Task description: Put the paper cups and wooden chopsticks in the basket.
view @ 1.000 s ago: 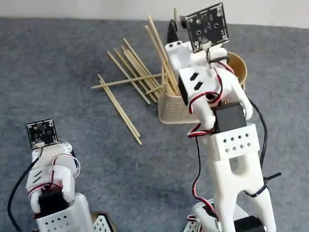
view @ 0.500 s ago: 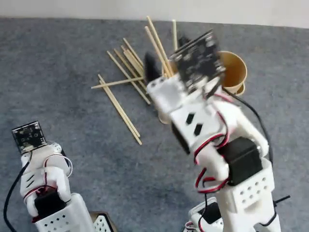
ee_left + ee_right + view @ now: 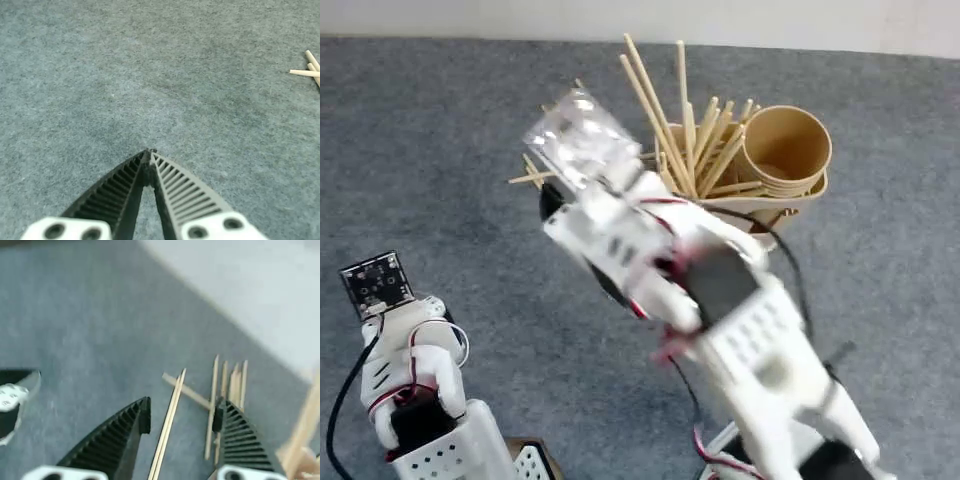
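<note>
In the basket [image 3: 756, 212] at upper right, paper cups [image 3: 785, 150] and standing wooden chopsticks [image 3: 665, 110]. Right gripper [image 3: 181, 415] released above loose chopsticks [image 3: 167, 425] left of the basket. Left gripper [image 3: 150, 152] clenched on nothing over the grey desk [image 3: 100, 75].

1. We see no text, number, brand or sign that can be read right now.
2. The small circuit board [image 3: 372, 282] on the left arm's wrist carries tiny pale marks, too small for us to make out.
3. The paper cups [image 3: 786, 150] turn plain brown walls to us, with no print we can read.
</note>
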